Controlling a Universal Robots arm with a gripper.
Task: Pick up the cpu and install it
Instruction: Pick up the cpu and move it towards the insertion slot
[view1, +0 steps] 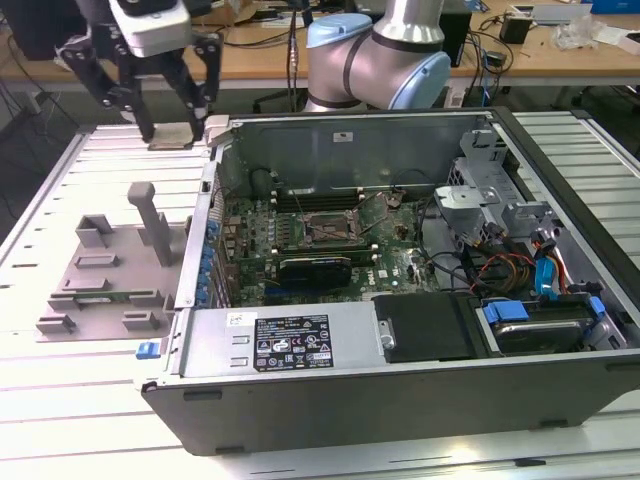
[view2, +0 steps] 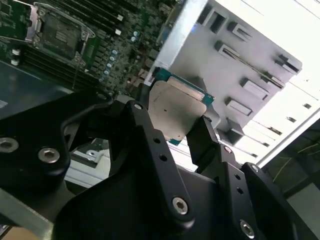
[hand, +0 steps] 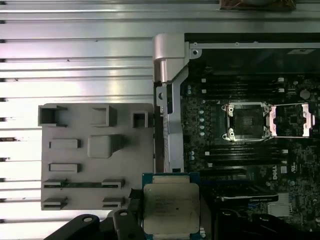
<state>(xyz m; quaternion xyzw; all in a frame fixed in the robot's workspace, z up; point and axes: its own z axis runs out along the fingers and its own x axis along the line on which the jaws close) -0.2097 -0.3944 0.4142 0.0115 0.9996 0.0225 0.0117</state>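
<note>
First wrist view: square silver-grey cpu (hand: 171, 207)

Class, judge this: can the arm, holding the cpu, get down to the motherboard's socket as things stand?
Probably yes: the case is open, the socket is uncovered with nothing above it, and the gripper holds the cpu outside the case wall.
</note>
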